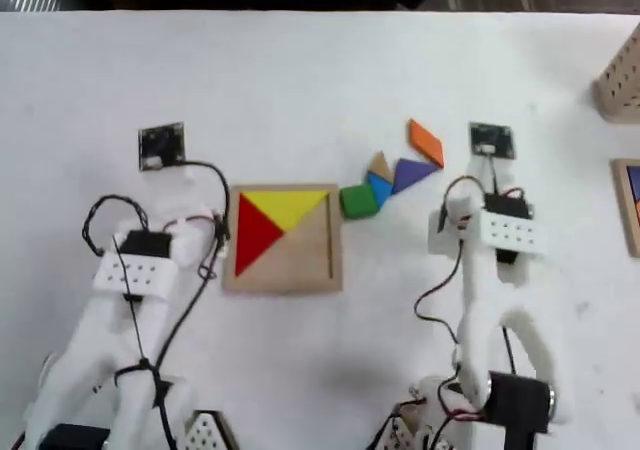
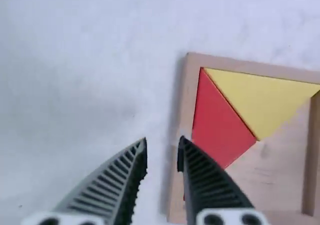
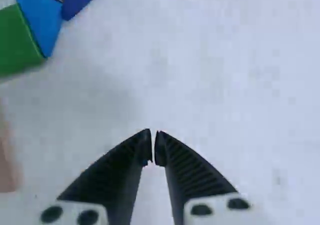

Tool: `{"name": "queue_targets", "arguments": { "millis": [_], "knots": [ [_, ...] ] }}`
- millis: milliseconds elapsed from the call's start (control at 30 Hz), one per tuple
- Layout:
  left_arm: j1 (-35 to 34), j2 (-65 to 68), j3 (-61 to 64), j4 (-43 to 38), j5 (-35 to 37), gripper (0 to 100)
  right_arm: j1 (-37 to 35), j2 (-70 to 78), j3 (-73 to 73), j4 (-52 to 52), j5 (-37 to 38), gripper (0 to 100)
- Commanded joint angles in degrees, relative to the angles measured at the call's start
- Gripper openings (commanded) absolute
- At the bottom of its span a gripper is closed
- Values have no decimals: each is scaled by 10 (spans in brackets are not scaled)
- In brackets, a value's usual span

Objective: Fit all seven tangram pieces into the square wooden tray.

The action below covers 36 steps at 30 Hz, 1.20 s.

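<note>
We count two of seven pieces seated: the yellow triangle (image 1: 285, 210) and red triangle (image 1: 255, 236) fill the upper left of the square wooden tray (image 1: 286, 286) at the centre of the high view. Five lie to its upper right: green square (image 1: 358, 201), blue triangle (image 1: 380, 187), tan triangle (image 1: 379, 164), purple triangle (image 1: 412, 174) and orange parallelogram (image 1: 426, 142). Our left gripper (image 2: 162, 152) hangs slightly parted and empty at the tray's left rim. The right gripper (image 3: 152, 146) is clenched on nothing above the table (image 3: 225, 60).

No readable text, labels, numbers or signs anywhere
</note>
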Motion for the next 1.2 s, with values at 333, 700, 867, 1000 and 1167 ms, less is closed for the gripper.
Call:
{"name": "queue_targets", "arguments": {
  "millis": [333,700,867,1000,1167],
  "knots": [
    [3,0,-10,-11,-45,110,-7,3,18,-13,32,21],
    [-5,0,-8,-31,-47,23,-28,4,-3,-13,31,21],
    [-5,1,-8,-32,-48,23,-52,15,-56,-16,27,22],
    [-8,1,-5,-53,-47,23,-62,53,-118,-16,13,22],
    [-4,1,-5,-53,-47,23,-64,156,-211,-16,-46,22]
  ]
}}
